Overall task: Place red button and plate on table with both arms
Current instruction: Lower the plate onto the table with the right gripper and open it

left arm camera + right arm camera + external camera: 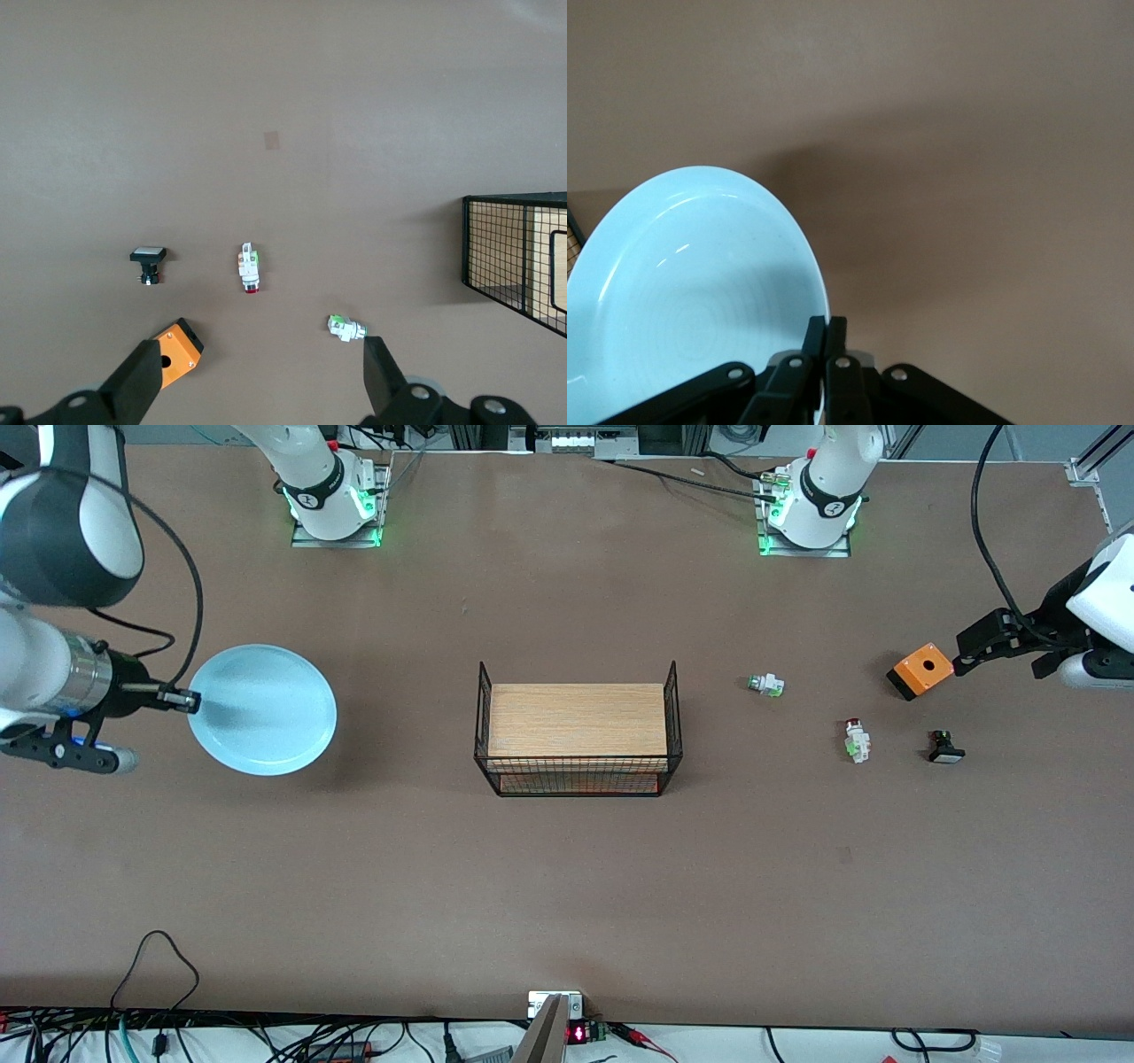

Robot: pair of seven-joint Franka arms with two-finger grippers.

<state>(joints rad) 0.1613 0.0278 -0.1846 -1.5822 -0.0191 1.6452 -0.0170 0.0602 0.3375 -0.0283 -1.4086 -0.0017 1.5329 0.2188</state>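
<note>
The light-blue plate (261,708) (691,292) hangs high over the brown table (567,886) at the right arm's end and casts a shadow on it. My right gripper (190,701) (828,329) is shut on the plate's rim. The red button (856,740) (250,268), white with a dark red cap and green bits, lies on the table toward the left arm's end. My left gripper (992,651) (261,354) is open with nothing between its fingers, in the air beside an orange box.
A wire-sided rack with a wooden top (578,731) (523,257) stands mid-table. An orange box (921,670) (177,354), a white-and-green part (766,685) (347,328) and a black button with a white cap (945,747) (148,264) lie around the red button.
</note>
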